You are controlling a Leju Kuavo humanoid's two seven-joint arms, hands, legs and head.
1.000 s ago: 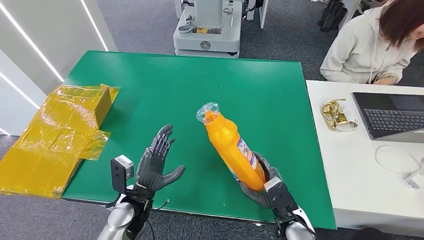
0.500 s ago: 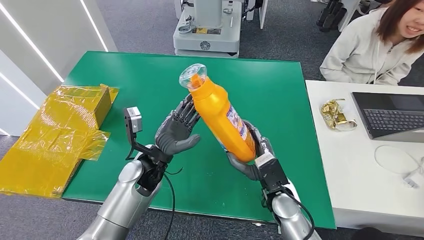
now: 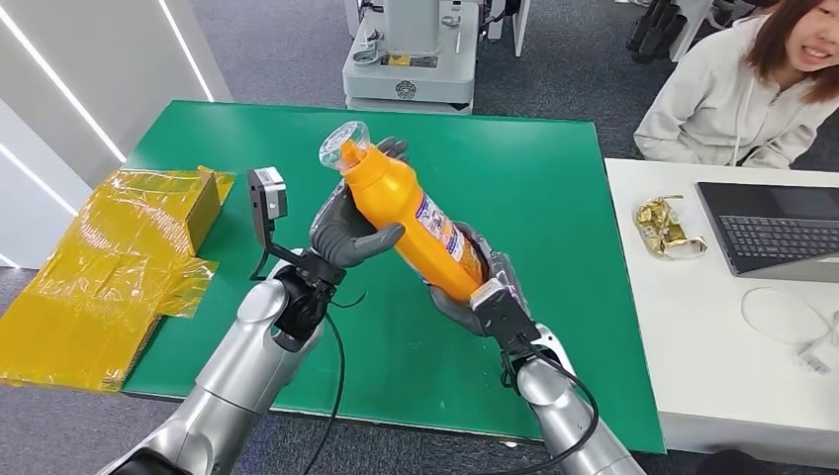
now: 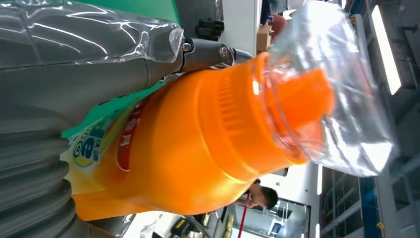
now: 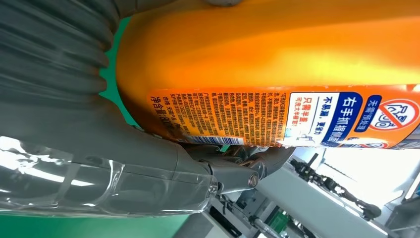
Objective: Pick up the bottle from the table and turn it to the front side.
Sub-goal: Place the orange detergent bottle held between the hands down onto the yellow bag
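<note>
Now tilted above the green table (image 3: 554,198), the orange bottle (image 3: 411,223) is gripped by the right hand (image 3: 465,297) at its base and the left hand (image 3: 346,233) near its neck.

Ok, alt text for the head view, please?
Both hands hold an orange bottle tilted above the green table: right hand at its base, left hand near its neck. A person sits far right.

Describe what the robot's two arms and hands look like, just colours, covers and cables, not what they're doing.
Both arms are silver metal with black joints near the wrists. The left hand and right hand are dark grey with darker fingers, partly wrapped in clear plastic film, with grey ribbed covers behind them. A small grey camera box sits at each wrist, and black cables loop along both forearms.
</note>
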